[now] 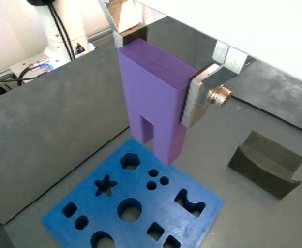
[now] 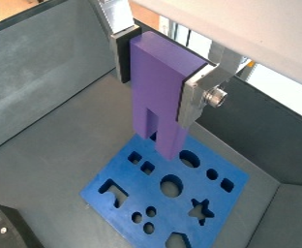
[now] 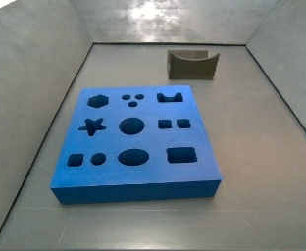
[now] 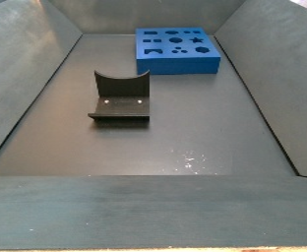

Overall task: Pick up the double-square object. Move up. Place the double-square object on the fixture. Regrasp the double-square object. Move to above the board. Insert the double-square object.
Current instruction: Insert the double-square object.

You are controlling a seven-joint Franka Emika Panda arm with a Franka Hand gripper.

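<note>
Item: double-square object [image 1: 158, 92], light purple, clamped between the silver fingers [image 1: 199, 94] of the hand [image 2: 161, 70]. Long axis hung vertical, notched end downward. Location: high over the board [image 1: 135, 199], which lay directly beneath in both wrist views, well apart from the piece. Neither side view showed the hand or the piece. Fixture [image 3: 192, 65] stood empty, beyond the board's far edge. Judged need: straight descent once the notched end was lined up with the matching cut-out.
</note>
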